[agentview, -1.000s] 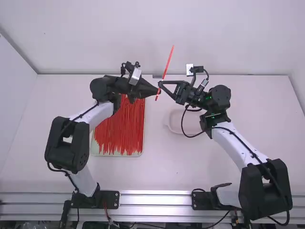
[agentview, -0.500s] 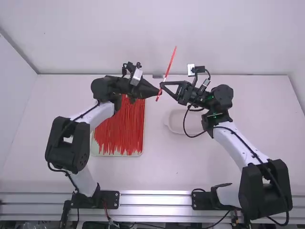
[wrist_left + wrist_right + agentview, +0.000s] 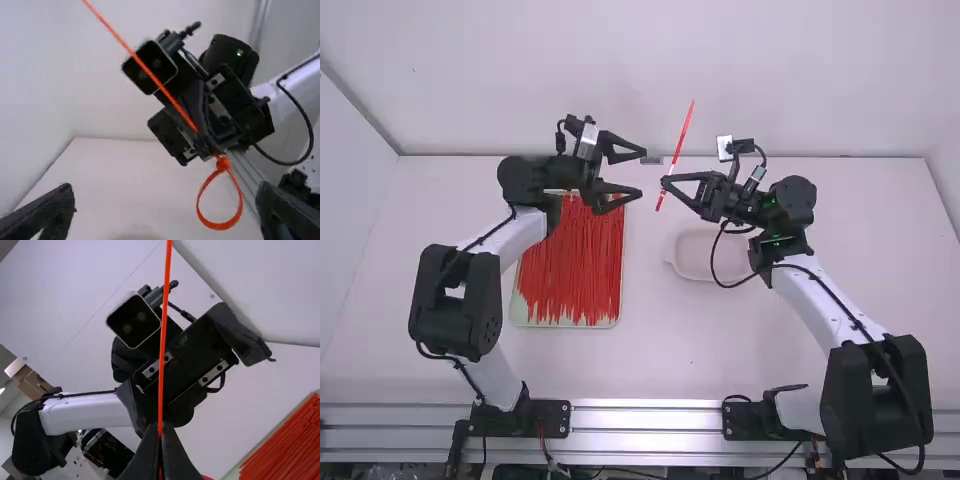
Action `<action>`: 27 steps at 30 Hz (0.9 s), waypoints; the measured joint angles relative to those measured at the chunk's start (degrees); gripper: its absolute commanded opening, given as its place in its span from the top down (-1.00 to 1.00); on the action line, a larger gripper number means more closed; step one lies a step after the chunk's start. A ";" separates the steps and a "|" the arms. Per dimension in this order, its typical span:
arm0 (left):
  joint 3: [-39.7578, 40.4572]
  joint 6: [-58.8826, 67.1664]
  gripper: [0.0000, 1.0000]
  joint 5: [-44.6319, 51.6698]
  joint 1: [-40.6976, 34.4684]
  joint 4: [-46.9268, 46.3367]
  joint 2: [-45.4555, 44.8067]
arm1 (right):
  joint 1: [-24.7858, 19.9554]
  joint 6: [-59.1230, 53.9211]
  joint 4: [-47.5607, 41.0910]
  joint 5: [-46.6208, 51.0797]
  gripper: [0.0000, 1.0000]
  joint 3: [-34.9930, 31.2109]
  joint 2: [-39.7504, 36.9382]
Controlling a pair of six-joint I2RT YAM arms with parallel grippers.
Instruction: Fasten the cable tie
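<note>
Up in the air over the table (image 3: 880, 220), the right gripper (image 3: 666, 184) is pinched tight on the tie (image 3: 678, 142), gripping it near its lower end. The tie's long axis is steep. Its straight tail points up toward the back wall and leans slightly to the right, and a short bit pokes out below the fingers. In the left wrist view that lower part is a closed loop (image 3: 218, 202) hanging under the grip. The left gripper (image 3: 640, 176) faces it from just beside, jaws spread wide with nothing between them, above the far end of the red pile (image 3: 575, 265). A white dish (image 3: 692, 262) sits on the table below the right gripper.
</note>
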 measured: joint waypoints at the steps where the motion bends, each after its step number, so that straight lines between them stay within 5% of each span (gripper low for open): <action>1: 0.00 -0.24 -0.98 -0.02 0.07 -0.74 0.00 | -0.35 -0.20 -0.46 0.00 1.00 0.00 0.00; 12: 3.50 -5.77 -0.98 1.33 1.79 -22.62 0.00 | -2.58 -5.99 -7.08 2.19 1.00 0.00 0.00; 27: 12.68 17.55 -0.99 -10.36 2.54 -80.91 0.00 | -6.71 -10.21 -13.99 0.22 1.00 0.00 0.00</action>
